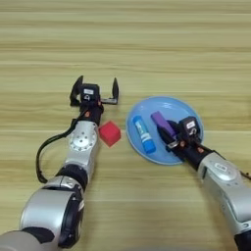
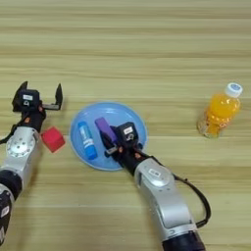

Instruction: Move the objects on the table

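On the plate [image 1: 181, 105] we see the bar [image 1: 162, 123] lying beside the tube [image 1: 144, 134], its long axis running up-left from our right gripper [image 1: 169, 136], whose fingers pinch its near end, while the left gripper [image 1: 96, 90] hangs spread beyond the cube [image 1: 109, 133]

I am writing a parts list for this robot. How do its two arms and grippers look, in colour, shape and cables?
Both arms are silver-grey, built of rounded segments joined by black rings. The left arm has a round disc with small holes and a loose black cable at its side. The right arm also trails a black cable. Each gripper, left and right, is black with a small white label; the jaws are thin black prongs.
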### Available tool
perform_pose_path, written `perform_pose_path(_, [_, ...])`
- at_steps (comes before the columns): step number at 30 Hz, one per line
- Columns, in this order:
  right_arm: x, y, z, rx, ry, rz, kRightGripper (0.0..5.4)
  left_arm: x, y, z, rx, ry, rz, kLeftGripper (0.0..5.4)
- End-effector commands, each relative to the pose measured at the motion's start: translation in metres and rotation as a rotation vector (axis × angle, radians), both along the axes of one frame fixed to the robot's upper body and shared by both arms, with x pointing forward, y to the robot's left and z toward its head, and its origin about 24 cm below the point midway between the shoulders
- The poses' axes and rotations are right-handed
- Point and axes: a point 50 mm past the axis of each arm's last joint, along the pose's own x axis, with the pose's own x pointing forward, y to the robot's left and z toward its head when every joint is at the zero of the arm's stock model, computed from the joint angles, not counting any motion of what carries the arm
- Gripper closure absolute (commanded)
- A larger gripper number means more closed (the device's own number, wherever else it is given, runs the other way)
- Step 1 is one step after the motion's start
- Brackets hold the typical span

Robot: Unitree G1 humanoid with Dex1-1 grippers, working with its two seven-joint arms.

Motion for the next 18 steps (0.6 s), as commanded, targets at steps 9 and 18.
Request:
perform_pose_path(9, [0.001, -0.004, 0.013, -0.003, -0.086, -0.013, 2.37, 0.003, -0.003, 0.005, 0.011, -0.018, -0.009, 0.0])
perform_pose_path(18, [0.009, -0.027, 0.029, -0.031, -0.171, -0.118, 1.31, 0.003, -0.002, 0.005, 0.012, -0.019, -0.007, 0.0])
